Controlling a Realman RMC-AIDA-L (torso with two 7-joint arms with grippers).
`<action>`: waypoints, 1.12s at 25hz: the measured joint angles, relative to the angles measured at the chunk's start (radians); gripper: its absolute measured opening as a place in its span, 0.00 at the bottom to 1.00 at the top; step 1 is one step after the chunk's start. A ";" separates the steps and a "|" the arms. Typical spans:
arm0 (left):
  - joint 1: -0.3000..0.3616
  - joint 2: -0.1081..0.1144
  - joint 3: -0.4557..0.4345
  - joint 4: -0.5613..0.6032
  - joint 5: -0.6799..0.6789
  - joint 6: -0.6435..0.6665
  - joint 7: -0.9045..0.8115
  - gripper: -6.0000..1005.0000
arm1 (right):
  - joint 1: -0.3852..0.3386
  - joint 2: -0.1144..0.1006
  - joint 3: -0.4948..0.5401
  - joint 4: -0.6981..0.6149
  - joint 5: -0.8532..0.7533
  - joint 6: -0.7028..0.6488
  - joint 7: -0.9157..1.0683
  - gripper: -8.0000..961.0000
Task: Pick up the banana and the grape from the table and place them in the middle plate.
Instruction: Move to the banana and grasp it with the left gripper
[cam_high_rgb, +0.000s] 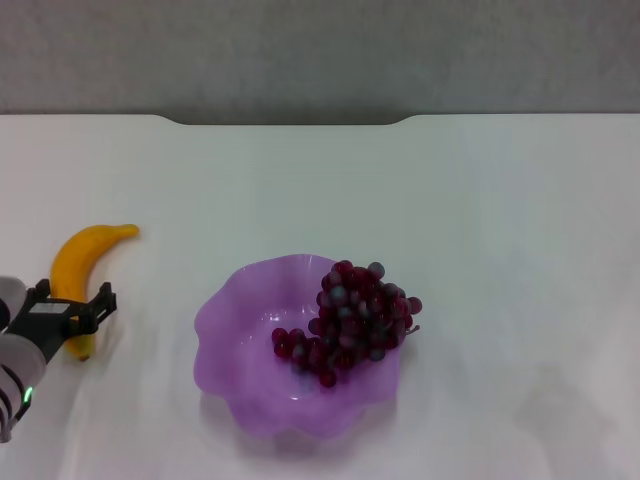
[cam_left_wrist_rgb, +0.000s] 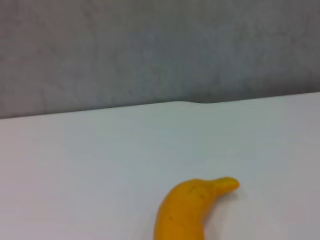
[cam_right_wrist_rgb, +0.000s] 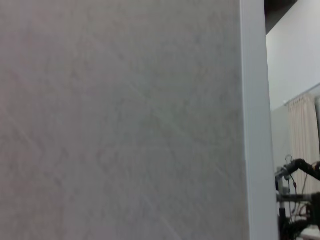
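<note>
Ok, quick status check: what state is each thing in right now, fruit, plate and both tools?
grape: lying in the middle plate, toward its right side.
middle plate: upright on the table, holding only the grape.
banana: lying on the table, left of the plate, not lifted.
left tool: over the banana's near end, fingers open on either side of it.
right tool: not in view.

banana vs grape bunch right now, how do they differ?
The banana lies on the table at the robot's left; the grape bunch already sits in the purple plate. The banana is one curved yellow piece; the grapes are a dark red cluster. The left claw is at the banana; nothing is at the grapes.
</note>
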 joint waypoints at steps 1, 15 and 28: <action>0.000 0.000 0.000 0.000 0.001 -0.002 0.000 0.85 | 0.000 0.000 -0.003 0.000 0.000 -0.011 0.004 0.01; -0.001 0.000 0.000 0.001 -0.001 -0.026 -0.001 0.78 | 0.001 0.000 -0.020 -0.004 0.000 -0.041 0.021 0.01; -0.005 0.008 -0.009 0.016 -0.038 -0.039 0.000 0.66 | 0.005 -0.002 -0.033 -0.010 0.000 -0.041 0.023 0.01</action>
